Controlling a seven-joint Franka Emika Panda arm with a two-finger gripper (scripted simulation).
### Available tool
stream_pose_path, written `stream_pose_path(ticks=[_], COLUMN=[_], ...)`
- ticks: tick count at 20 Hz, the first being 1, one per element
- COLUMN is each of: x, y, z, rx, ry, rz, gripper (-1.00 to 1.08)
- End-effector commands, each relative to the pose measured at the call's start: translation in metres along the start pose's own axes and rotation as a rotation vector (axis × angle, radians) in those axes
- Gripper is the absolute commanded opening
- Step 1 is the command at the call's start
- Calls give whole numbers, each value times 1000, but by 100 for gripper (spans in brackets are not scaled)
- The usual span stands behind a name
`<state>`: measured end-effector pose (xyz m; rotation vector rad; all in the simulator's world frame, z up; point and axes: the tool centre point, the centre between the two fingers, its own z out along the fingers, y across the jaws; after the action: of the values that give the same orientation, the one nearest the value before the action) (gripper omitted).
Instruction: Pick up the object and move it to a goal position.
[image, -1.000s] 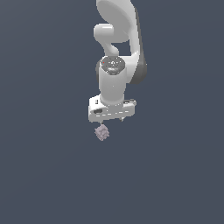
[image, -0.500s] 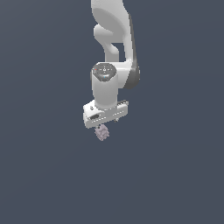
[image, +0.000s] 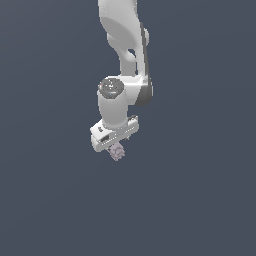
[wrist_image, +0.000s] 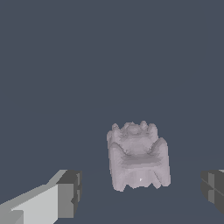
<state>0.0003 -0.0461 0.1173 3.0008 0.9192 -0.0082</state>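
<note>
Claw (wrist_image: 140, 192) wide around object (wrist_image: 138, 157)

A pale lilac-grey, bumpy object (wrist_image: 138, 157) sits beneath the white end effector (image: 116, 145) with dark grey fingertips (wrist_image: 70, 194).

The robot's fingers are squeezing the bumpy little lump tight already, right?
No. In the wrist view the lump sits between the fingers with open space on both sides. The gripper is open around it, not squeezing it.
</note>
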Motion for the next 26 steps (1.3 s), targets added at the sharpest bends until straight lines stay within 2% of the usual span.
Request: stream_pose_path(ticks=[1,15,26], x=[-2,-6,-6], y=[3,7,7], z=[3,12,57], rx=[0,1,1], ry=[2,5,6], rz=[-35,-88,-92], gripper=[100,100,100])
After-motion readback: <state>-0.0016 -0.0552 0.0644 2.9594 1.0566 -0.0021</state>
